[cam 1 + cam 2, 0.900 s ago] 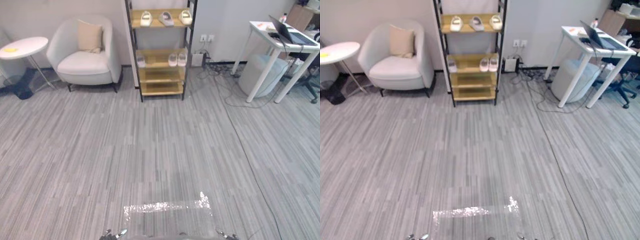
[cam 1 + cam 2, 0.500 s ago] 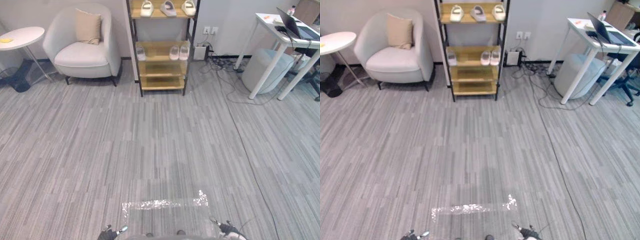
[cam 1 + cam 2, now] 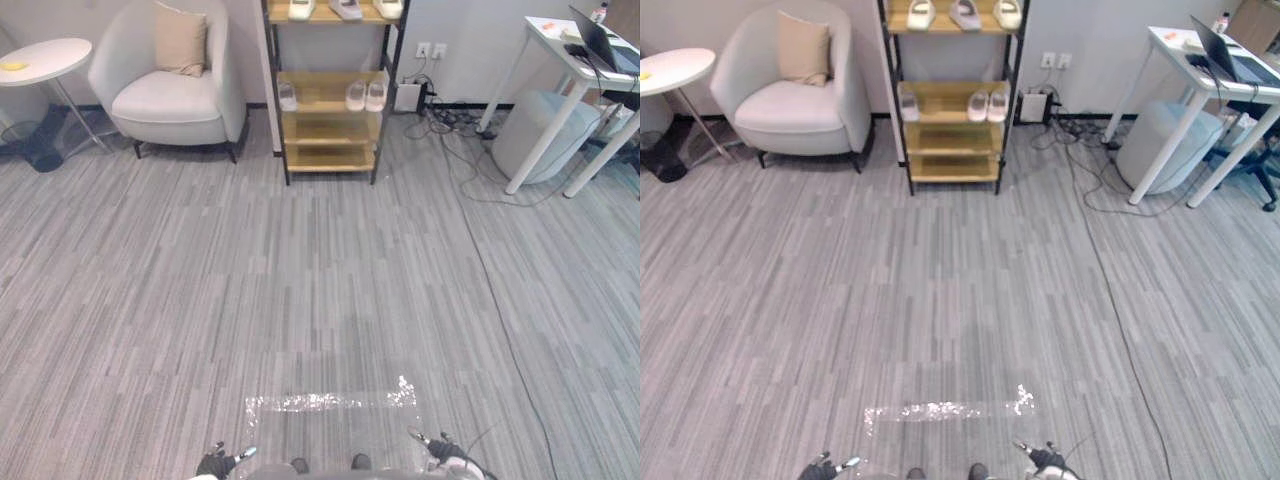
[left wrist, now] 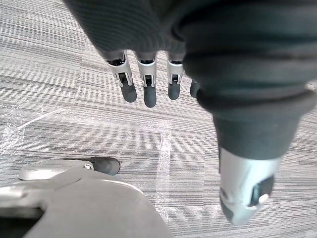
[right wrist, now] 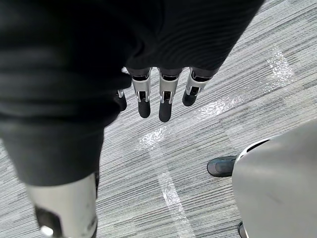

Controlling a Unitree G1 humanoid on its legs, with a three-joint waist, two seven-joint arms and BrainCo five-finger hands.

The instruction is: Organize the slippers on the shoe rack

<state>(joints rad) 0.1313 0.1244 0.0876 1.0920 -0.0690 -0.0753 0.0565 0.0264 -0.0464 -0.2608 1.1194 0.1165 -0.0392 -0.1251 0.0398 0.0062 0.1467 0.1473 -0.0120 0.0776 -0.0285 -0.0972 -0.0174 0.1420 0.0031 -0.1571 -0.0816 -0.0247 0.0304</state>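
Floor (image 3: pixel 320 280): one stretch of grey striped carpet. It lies between me and everything else, with several strips of shiny tape (image 3: pixel 330 402) stuck down near my end.
Armchair (image 3: pixel 170 95): one, pale, against the far wall, just left of the rack.
Desk (image 3: pixel 570 45): one, white, at far right, with one laptop (image 3: pixel 605 30) on it.
Shoe rack (image 3: pixel 331 130): one, with a dark frame and four wooden shelves that I can count, standing at the far wall.
Side table (image 3: pixel 45 58): one, round and white, far left.
Cushion (image 3: pixel 182 42): one, beige, propped in the armchair.
Left hand (image 3: pixel 218 463): low at my near edge. Its fingers (image 4: pixel 149 94) hang straight over the carpet and carry nothing.
Right hand (image 3: pixel 443 449): low beside it, fingers (image 5: pixel 166 106) likewise straight and relaxed, nothing in them.
Slippers: I count six, all pale. Three stand in a row on the top shelf (image 3: pixel 964 14). Three are on the second shelf (image 3: pixel 988 104), one at its left end and two together at its right. All are well apart from both hands, across the carpet.
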